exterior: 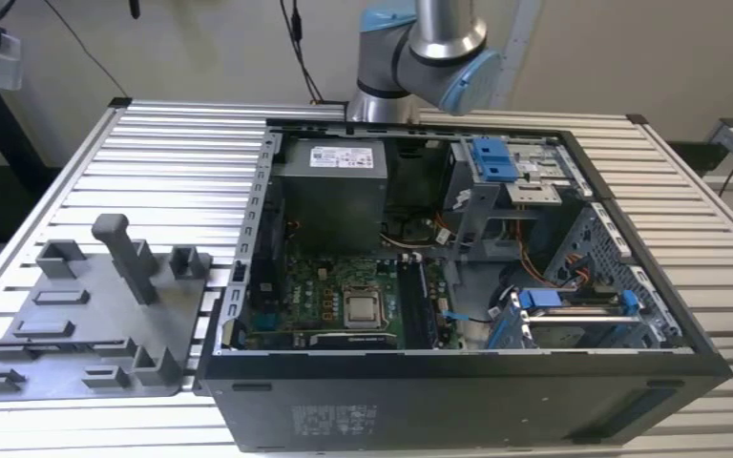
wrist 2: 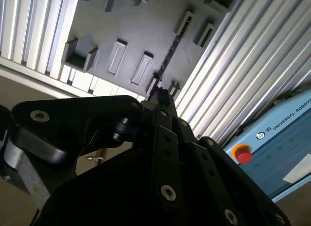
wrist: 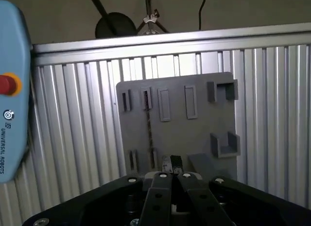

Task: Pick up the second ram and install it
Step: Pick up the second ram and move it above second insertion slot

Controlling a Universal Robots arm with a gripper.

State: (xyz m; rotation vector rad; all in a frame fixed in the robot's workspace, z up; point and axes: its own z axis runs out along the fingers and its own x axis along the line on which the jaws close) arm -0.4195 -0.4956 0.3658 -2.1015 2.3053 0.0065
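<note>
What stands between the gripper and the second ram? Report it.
Nothing visible. In the first wrist view the gripper hangs over the grey fixture plate, and the second ram stands on edge in its slots, unobstructed.

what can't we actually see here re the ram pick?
The second ram: edge-on in both wrist views, faces hidden.
Its near end: second wrist view, covered by the gripper, so contact unclear.
The fixture plate, near edge: first wrist view, behind the gripper.
The computer case, memory slots: exterior view, too small and dark.
</note>
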